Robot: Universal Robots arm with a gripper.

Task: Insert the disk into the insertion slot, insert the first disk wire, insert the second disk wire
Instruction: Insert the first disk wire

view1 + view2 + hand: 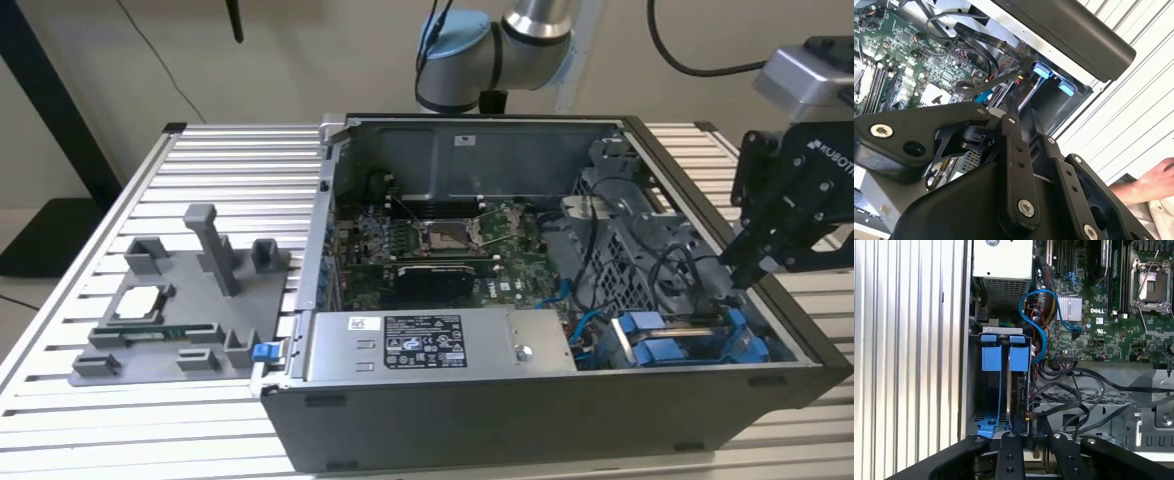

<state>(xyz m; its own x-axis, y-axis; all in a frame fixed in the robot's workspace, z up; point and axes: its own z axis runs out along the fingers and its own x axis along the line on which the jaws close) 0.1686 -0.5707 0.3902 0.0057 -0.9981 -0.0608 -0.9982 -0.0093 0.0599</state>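
Black jointed pincer (1031,439), grip open, hangs at the grey metal insertion slot (1002,330), blue plastic tabs (992,359) just ahead of it.

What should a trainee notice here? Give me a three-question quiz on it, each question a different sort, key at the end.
1. True or false: the gripper hangs over the computer case at its end on the exterior view's left.
2. The tabs on the insertion slot are: A red, B blue, C green.
3. Fill in: the grey fixture stands to the exterior view's ____ of the case.
Key: 1 false; 2 B; 3 left.
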